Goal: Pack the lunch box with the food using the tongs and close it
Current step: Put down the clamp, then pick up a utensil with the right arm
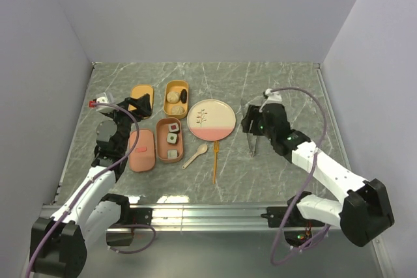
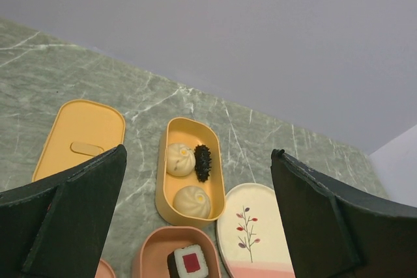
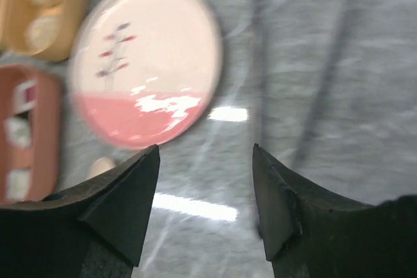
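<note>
The lunch box lies apart in two open trays. The yellow tray (image 2: 171, 208) holds two beige balls (image 2: 180, 159) and a dark spiky piece (image 2: 202, 162). The pink tray (image 1: 163, 141) holds sushi rolls (image 1: 172, 139), one with a red centre (image 2: 190, 263). My left gripper (image 2: 199, 154) hangs open above the yellow lid, holding nothing. The grey tongs (image 1: 253, 142) lie on the table right of the plate, blurred in the right wrist view (image 3: 322, 89). My right gripper (image 3: 205, 150) is open just over the tongs, nothing between its fingers.
The yellow lid (image 1: 141, 92) and pink lid (image 1: 142, 150) lie left of their trays. A cream-and-pink plate (image 1: 212, 120) sits mid-table, with a beige spoon (image 1: 195, 155) and an orange fork (image 1: 214, 161) in front of it. Walls enclose the table on three sides.
</note>
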You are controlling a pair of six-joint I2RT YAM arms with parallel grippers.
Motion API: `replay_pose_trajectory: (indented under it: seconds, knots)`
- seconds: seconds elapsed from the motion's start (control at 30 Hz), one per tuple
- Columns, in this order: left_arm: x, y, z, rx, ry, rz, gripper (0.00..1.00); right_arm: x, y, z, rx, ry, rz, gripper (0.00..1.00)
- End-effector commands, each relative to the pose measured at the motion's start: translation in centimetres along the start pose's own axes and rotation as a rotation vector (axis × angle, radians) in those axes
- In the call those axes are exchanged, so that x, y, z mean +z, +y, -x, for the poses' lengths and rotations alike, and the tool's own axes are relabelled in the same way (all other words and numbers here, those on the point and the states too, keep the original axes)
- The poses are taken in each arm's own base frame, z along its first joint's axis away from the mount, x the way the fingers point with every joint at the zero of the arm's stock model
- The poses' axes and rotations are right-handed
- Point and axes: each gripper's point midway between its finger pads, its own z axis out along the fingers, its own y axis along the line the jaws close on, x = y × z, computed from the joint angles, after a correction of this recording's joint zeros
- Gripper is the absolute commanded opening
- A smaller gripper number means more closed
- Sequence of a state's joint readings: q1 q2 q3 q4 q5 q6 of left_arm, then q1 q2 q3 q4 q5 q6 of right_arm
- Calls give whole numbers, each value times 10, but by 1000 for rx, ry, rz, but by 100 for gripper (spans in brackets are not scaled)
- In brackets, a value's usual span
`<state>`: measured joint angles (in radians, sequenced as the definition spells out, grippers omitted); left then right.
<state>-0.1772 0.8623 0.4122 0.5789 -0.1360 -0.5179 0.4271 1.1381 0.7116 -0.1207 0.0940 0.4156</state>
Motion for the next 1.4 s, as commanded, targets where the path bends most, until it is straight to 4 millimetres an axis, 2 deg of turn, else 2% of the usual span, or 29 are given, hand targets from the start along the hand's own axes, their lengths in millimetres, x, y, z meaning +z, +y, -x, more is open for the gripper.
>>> replay_pose_trajectory:
  seconds: [0.0,0.03,0.07,0.2,0.3,0.47,0.67,0.87,1.03,1.37]
  knots:
    - [3,-5,10,-2,-30,-22,100,-7,38,-12,-42,-16,79,65]
    - [3,-5,10,-3,-30,-22,99,-6,44,-17,-45,-5,85,63]
    - [3,-5,9,-1,-28,-22,99,-8,58,-27,-60,9,111,62]
    - [2,-5,10,-1,-29,-20,99,4,81,-61,-54,75,148,57]
    - [2,-6,11,0,-31,-22,100,12,86,-82,-74,127,133,56]
    - [6,-5,6,6,-10,-16,100,19,104,-98,-69,168,177,56]
    - [8,-4,2,5,2,-17,100,26,118,-127,-99,243,184,52]
    - [7,-5,3,4,-1,-18,99,31,121,-148,-123,305,162,49]
    - [7,-5,4,3,-2,-19,99,34,123,-155,-135,319,153,44]
    - [5,-5,5,4,-7,-20,99,35,109,-169,-178,370,46,39]
